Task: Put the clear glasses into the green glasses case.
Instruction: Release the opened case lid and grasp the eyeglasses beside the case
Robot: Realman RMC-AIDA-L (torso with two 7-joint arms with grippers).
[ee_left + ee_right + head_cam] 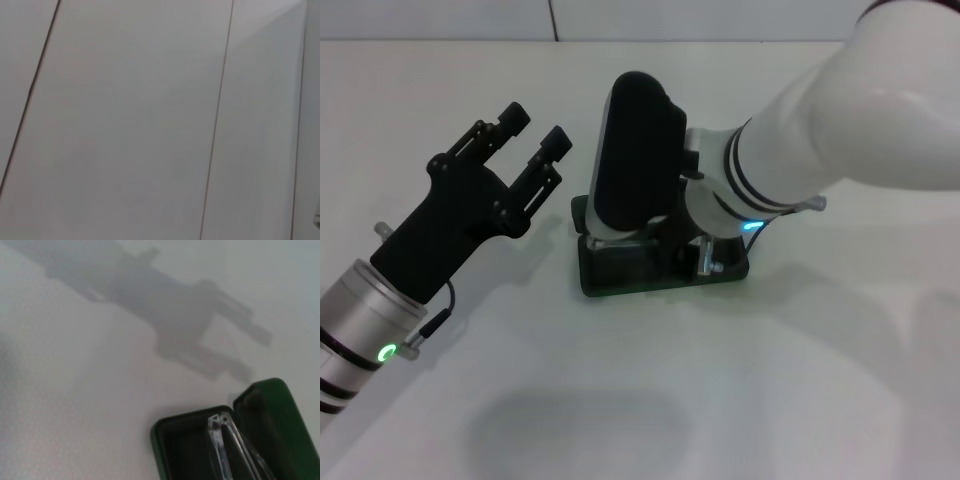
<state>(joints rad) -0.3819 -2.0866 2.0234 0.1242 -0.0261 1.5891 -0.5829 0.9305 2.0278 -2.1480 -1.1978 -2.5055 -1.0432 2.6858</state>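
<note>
**Glasses are over the open case, but I can't see the right jaws at all**

Running this remotely, here's what I've got; the green glasses case [665,275] sits open on the white desk [800,380] roughly mid-scene, and the right gripper [705,250] is parked right over it, wrist body covering most of the tray in the head view; the right wrist view is the useful one: the clear glasses [227,447] are down inside the tray against the dark lining, one thin arm end sticking up near the tray's end wall beside the lid; whether they're fully seated I can't tell, but the right jaws still have hold of them, though the jaws aren't visible in any view.

What worries me: if that arm end stays proud of the rim, closing the lid could pinch or snap it; if I pull up while the jaws are still clamped on the frame, the glasses come back out, or the light case gets dragged across the desk; the lens is nearly invisible, so judging seating is guesswork.

Left gripper [525,150] hovers off the desk just beside the case on the left, jaws apart and holding nothing; its wrist view shows only blank pale panels; nothing else stands on the desk, so the only obstruction is my own right arm blocking the head view.
</note>
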